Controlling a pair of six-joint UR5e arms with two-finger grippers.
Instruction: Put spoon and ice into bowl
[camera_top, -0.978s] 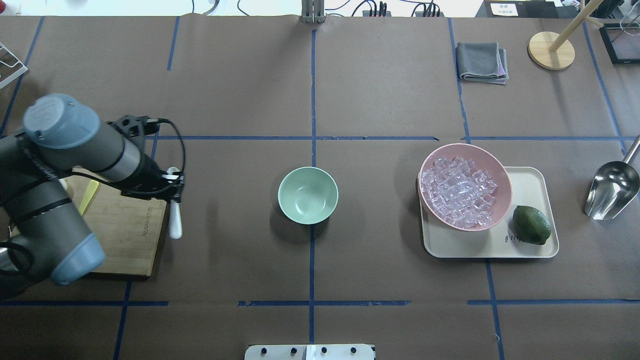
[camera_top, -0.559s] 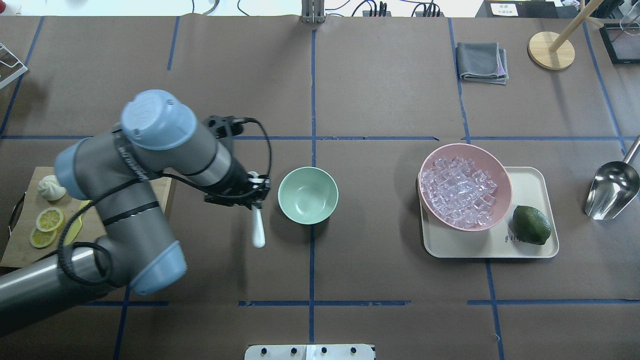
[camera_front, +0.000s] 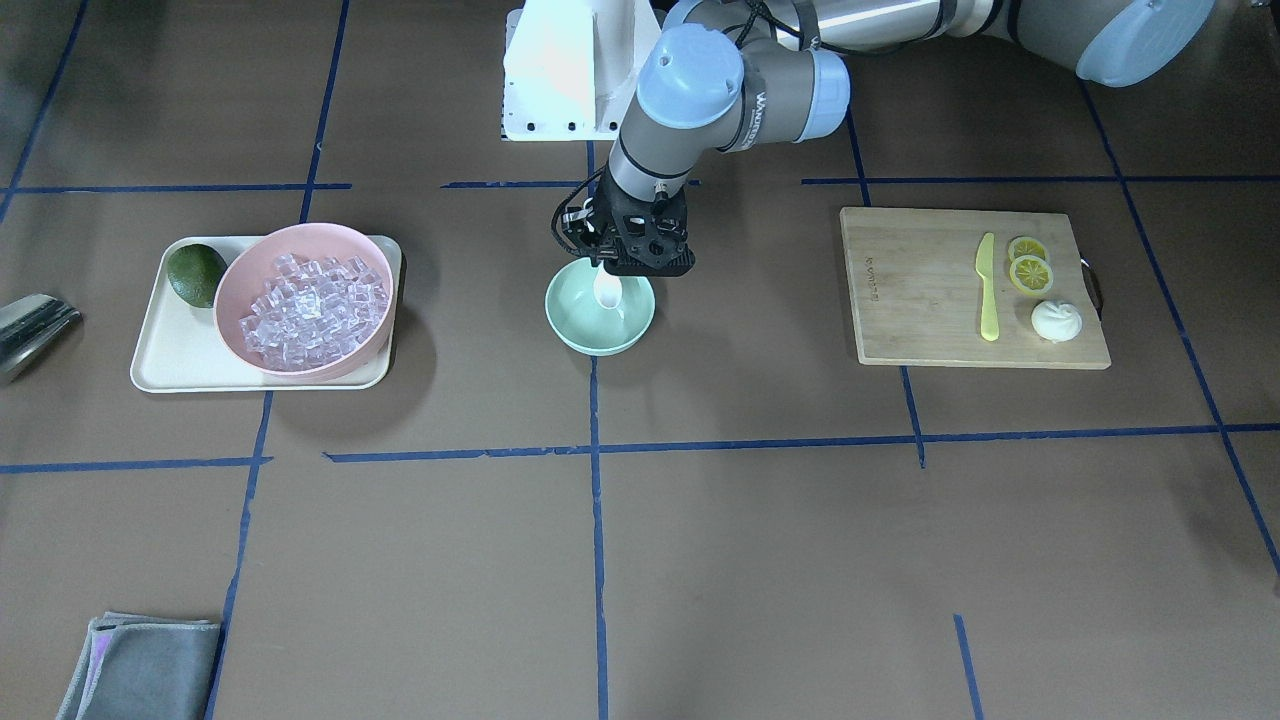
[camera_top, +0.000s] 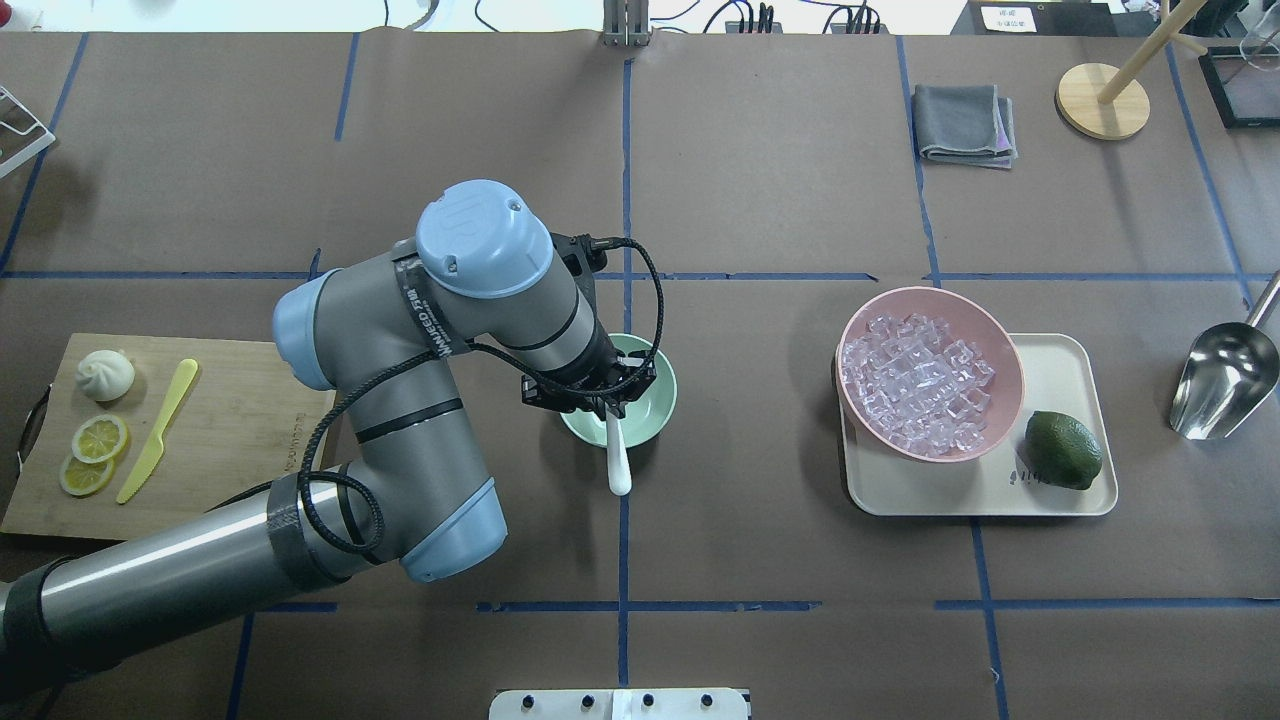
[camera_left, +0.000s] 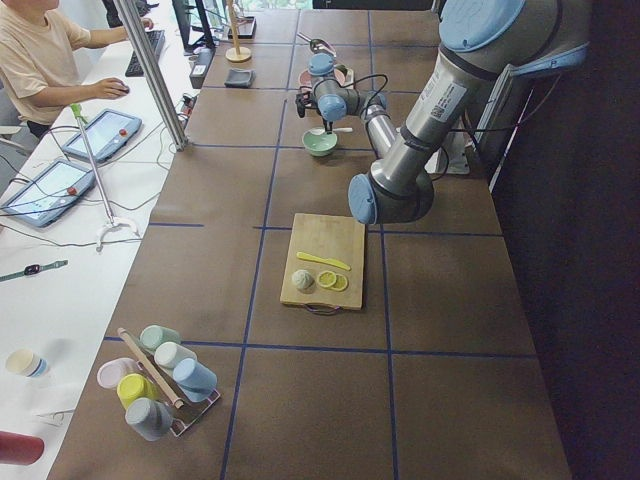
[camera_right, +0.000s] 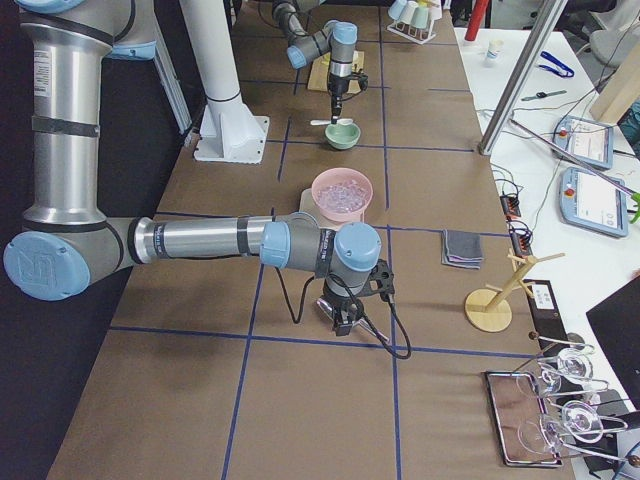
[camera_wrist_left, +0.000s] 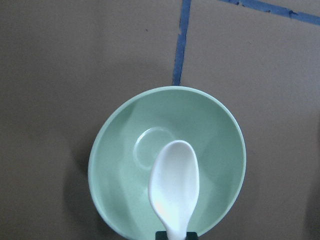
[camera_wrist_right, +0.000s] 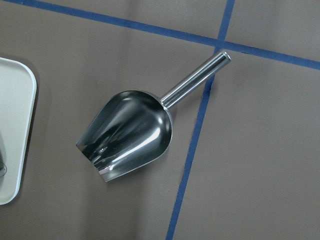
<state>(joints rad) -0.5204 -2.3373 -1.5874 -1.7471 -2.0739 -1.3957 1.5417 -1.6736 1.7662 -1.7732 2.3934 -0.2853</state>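
White spoon (camera_top: 618, 460) — clamped in the left tool (camera_top: 607, 402) — held level, scoop over bowl (camera_top: 650, 415), handle robotward.

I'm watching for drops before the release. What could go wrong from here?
1. The left gripper holds the spoon with its scoop over the bowl, but the handle juts out past the near rim. On release it may tip out or rock the bowl.
2. The ice sits heaped in the pink bowl, on a tray beside the avocado. Moving it could scatter cubes.
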